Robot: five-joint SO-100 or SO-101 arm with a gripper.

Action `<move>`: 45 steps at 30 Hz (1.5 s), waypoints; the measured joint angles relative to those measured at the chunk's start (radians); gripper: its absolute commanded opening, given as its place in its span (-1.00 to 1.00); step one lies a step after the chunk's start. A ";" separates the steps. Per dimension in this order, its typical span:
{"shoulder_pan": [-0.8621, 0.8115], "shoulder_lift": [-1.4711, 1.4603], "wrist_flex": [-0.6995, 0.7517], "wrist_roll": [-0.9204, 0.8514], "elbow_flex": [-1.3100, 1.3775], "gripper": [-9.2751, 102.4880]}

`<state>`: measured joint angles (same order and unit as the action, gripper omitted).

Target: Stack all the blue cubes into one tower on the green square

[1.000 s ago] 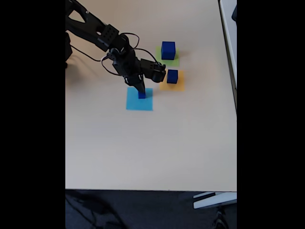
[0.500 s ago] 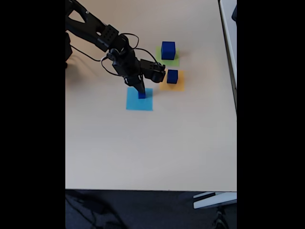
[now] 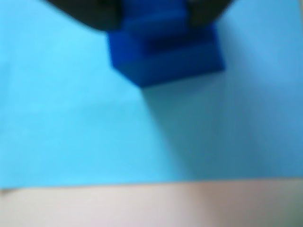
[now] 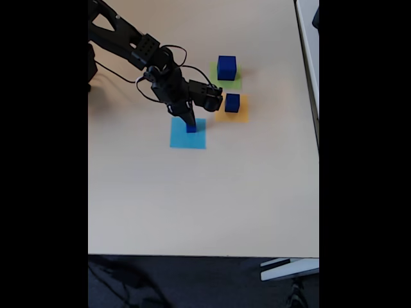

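Wrist view showed the smallest cube [image 3: 165,52] close up, sitting on the light blue square [image 3: 71,127], with two dark finger shapes flanking its top at the upper edge of the picture. They seemed to bracket the cube, yet the blur left me unable to tell whether the fingers [image 4: 190,124] were still pinching it or merely standing around it.

To do this release well, I judged that the fingers should open squarely off opposite faces and lift straight up before swinging away, so the cube would not twist.

Only the fixed view gave the layout: the largest cube [image 4: 226,67] sat on the green square [image 4: 216,79], the middle cube [image 4: 232,102] on the orange square [image 4: 240,115] just beside it, all on the table [image 4: 192,205]. By that ordering, the middle cube ought to be stacked before this one.
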<state>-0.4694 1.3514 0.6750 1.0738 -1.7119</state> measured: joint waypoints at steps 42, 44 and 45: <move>0.034 0.000 0.072 0.018 0.077 -0.70; 0.046 0.000 0.110 0.025 0.132 -0.68; 0.051 0.000 0.129 0.028 0.161 -0.67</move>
<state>-0.4188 1.3514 0.8038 1.1014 -1.5509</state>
